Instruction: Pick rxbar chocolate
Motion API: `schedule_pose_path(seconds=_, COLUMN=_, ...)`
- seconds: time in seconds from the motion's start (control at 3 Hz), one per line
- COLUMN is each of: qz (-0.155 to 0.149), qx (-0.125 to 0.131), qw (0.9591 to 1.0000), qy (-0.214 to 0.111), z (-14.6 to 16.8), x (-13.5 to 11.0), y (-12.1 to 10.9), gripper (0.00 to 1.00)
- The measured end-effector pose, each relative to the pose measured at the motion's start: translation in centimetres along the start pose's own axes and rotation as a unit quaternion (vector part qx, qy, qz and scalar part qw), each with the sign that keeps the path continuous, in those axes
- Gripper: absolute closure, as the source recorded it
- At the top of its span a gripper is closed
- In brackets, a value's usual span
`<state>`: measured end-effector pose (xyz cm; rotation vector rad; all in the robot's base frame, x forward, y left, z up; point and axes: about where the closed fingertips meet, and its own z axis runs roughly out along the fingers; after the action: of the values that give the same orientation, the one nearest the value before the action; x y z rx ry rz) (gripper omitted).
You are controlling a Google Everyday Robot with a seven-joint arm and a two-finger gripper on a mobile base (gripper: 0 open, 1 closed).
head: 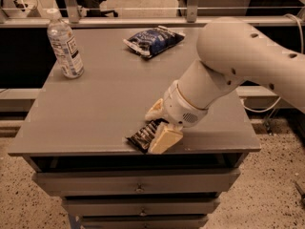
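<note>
The rxbar chocolate (141, 137), a flat black bar with white text lines, lies on the grey table (95, 109) at its front edge. My gripper (159, 126) is down at the table top with its two cream fingers (165, 140) on either side of the bar's right end. The jaws are closing around the bar, which still rests on the table. The big white arm comes in from the upper right and hides the bar's right end.
A clear water bottle (64, 46) stands at the back left. A puffy blue snack bag (153, 39) lies at the back centre. Drawers (138, 185) sit under the table top. A rail runs behind the table.
</note>
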<state>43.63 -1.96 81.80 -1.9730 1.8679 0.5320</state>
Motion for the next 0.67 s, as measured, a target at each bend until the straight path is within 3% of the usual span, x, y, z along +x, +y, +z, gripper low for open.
schedule_pose_path(seconds=0.33, qz=0.000, qx=0.000, qw=1.0000, qy=0.000, z=-0.20, x=-0.12, y=0.00, gripper=0.87)
schedule_pose_path(seconds=0.67, qz=0.000, qx=0.000, qw=1.0000, qy=0.000, z=-0.46, x=-0.27, y=-0.01, gripper=1.00)
